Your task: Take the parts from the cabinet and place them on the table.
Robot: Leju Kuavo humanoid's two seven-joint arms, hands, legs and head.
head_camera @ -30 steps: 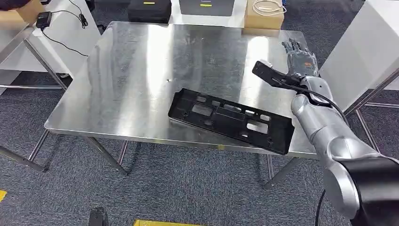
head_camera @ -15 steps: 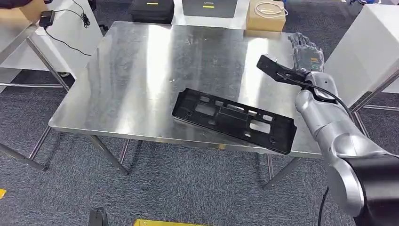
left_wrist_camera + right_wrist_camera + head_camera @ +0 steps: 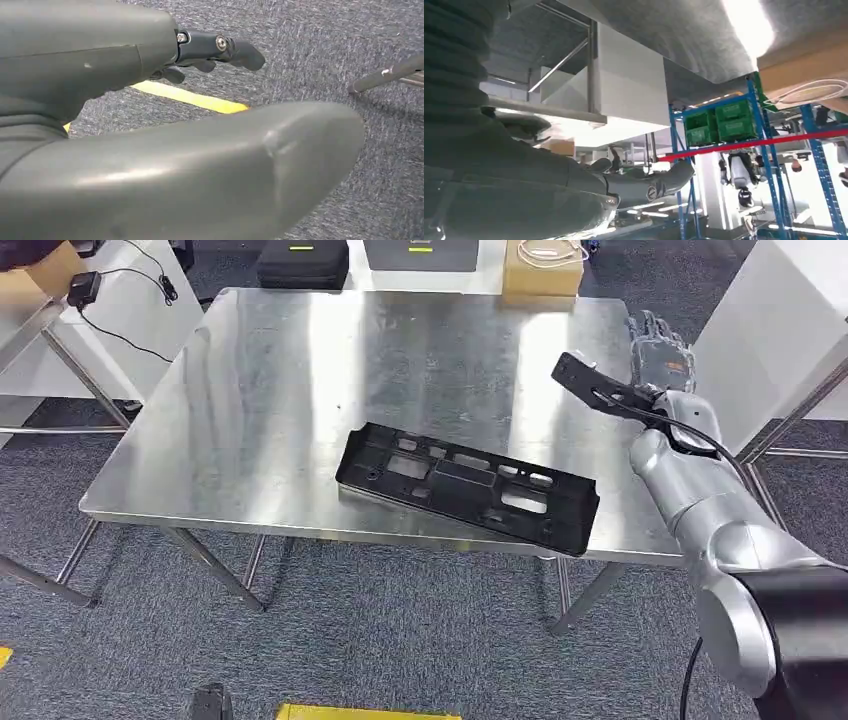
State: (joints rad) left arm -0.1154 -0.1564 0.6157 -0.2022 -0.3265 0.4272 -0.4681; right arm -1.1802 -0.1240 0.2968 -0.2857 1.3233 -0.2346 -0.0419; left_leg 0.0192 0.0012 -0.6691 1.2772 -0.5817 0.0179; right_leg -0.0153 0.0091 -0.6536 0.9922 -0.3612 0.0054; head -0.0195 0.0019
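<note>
Black part [image 3: 468, 487] flat on steel table [image 3: 270, 390], right robot hand [image 3: 660, 348] empty, fingers spread

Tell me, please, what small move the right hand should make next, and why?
Probably draw the right hand back from the table: the black part already lies flat near the front edge, and the hand holds nothing beyond the right edge.

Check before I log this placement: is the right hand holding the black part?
No, the black part lies flat on the table, apart from the right hand, which is raised past the far right edge.
</note>
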